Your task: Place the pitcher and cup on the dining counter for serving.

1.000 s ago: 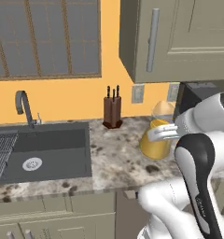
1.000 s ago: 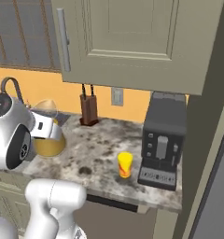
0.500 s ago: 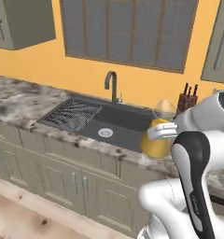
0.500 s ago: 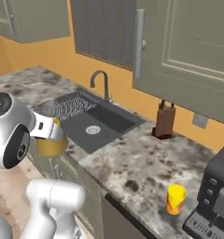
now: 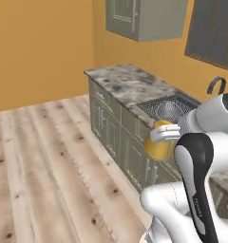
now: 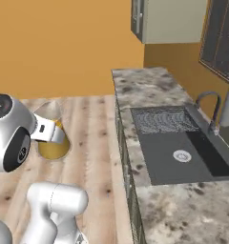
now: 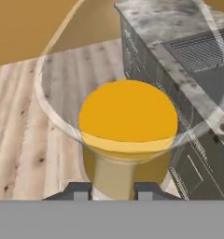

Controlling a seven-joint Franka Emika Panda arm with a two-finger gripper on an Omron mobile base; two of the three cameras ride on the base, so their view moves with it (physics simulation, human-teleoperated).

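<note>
Gripping a clear glass pitcher (image 7: 128,135), the gripper (image 7: 113,189) has its two dark fingertips clamped on either side of the vessel's handle, seen from the hand camera looking down into the wide mouth. Just beyond the fingers, the golden-yellow liquid fills the lower part of the pitcher, and the pale rim flares out around it.

In the left base view the pitcher (image 5: 159,142) hangs in the air in front of the white arm, held by the handle beside its yellow body. In the right base view the pitcher (image 6: 52,138) sits beside the arm's big rounded joint, over bare wooden floor (image 6: 95,143).

Further out from the gripper, to one side, runs a counter with a sink (image 6: 178,152), a ribbed drying rack and a curved tap (image 6: 209,107). Its stone top is speckled grey-brown over grey-green cabinet doors. Orange walls and a wall cabinet (image 5: 144,16) lie beyond.

The pitcher is off any surface, carried in mid-air, and no dining counter is visible here.

The pitcher looks rigid, smooth and breakable, and the liquid likely makes it bottom-heavy and prone to sloshing. The handle seems the sensible hold, kept upright and moved gently.
</note>
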